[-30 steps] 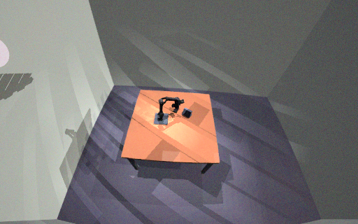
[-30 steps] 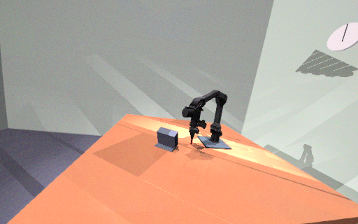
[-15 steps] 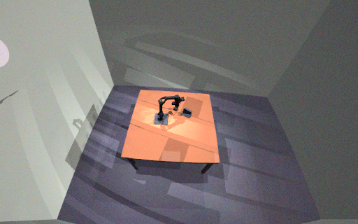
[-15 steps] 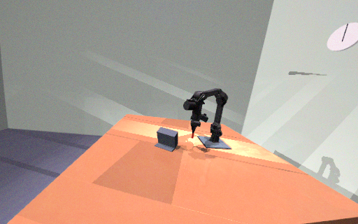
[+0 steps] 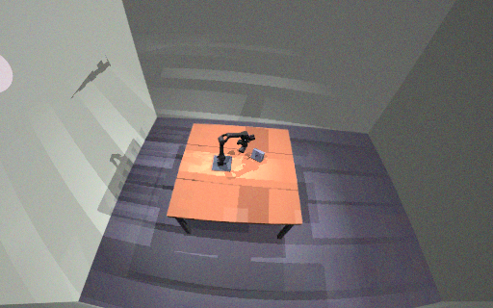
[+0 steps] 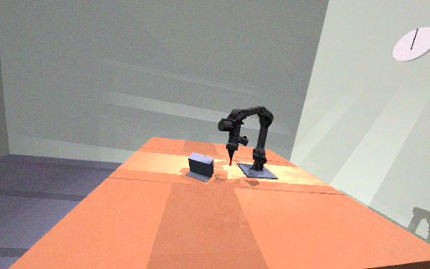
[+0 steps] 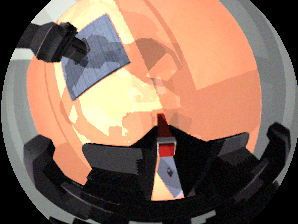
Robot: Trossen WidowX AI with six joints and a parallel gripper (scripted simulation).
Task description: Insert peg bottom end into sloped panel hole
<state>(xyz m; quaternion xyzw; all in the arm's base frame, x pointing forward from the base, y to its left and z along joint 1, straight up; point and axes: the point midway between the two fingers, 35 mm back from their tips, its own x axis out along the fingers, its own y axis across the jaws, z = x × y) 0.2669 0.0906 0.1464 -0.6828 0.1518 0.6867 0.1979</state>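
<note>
My gripper (image 5: 242,150) (image 6: 231,155) (image 7: 162,128) points down and is shut on the red peg (image 6: 230,162) (image 7: 166,149). The peg sticks out below the fingertips in the exterior view and appears to hang a little above the table. Its end nearest the wrist camera looks flat-sided, with a pale rim. The blue-grey sloped panel (image 5: 261,152) (image 6: 201,166) stands a short way from the gripper, on the side away from the arm's base. In the wrist view the panel (image 7: 173,184) shows between the fingers, with a small dark hole (image 7: 170,172) in its face.
The arm's base stands on a blue-grey plate (image 5: 215,167) (image 6: 269,175) (image 7: 117,57) on the orange table (image 5: 207,202) (image 6: 122,218). The panel has a flat foot lying on the table. Shadows of the arm fall across the table near the panel.
</note>
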